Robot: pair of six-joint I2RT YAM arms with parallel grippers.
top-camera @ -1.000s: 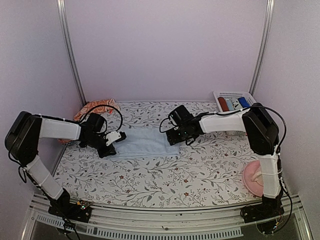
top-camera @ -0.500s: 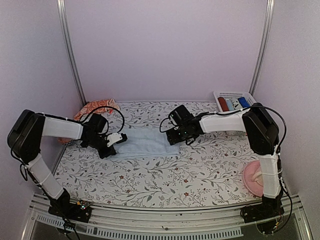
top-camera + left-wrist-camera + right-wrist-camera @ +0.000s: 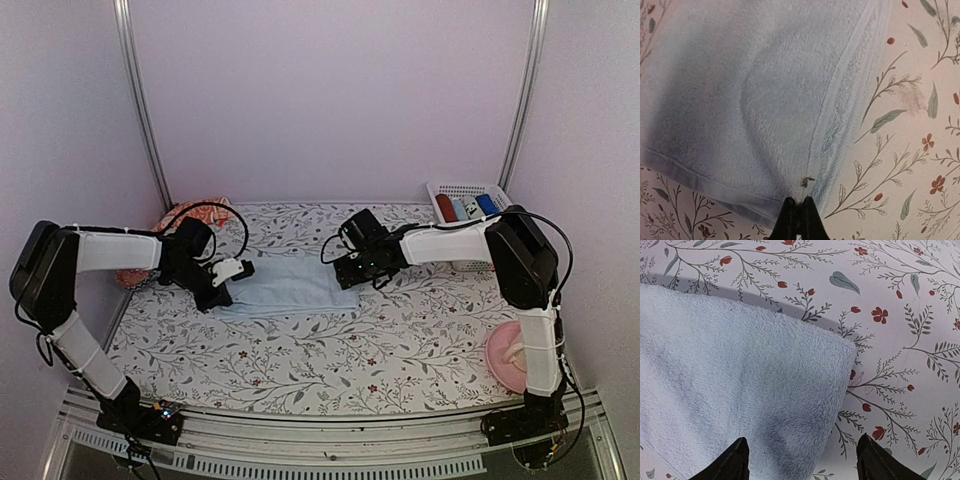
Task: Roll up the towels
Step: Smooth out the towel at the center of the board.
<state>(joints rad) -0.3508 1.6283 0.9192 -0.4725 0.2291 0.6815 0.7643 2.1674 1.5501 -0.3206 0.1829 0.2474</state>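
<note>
Pale blue terry, the blue towel (image 3: 288, 284) lies flat on the table (image 3: 400, 335), stretched between the two grippers. The left gripper (image 3: 800, 216) has its fingers pressed together on the towel's near hem. They pinch a small fold of it, so the cloth draws up into a pucker that fans out ahead of the tips. A bit of loose thread sits just in front of that pinch.

The right gripper (image 3: 802, 456) hangs over the towel's opposite end with its fingers (image 3: 735, 462) spread wide, holding nothing. One finger is above the cloth and the other above the flowered table cover. The towel's corner lies ahead of and between them.

The orange-red towel (image 3: 195, 214) sits bunched against the back wall. It is beyond the left gripper and close to it, partly behind that arm's black cable.

Off to the right gripper's outer side, past its arm, a white basket (image 3: 462, 188) holds a few small red, white and blue things. They are too small for any label to be read. A pink round thing (image 3: 503, 362) lies near the right arm's base. I can read no writing anywhere on the towels.
</note>
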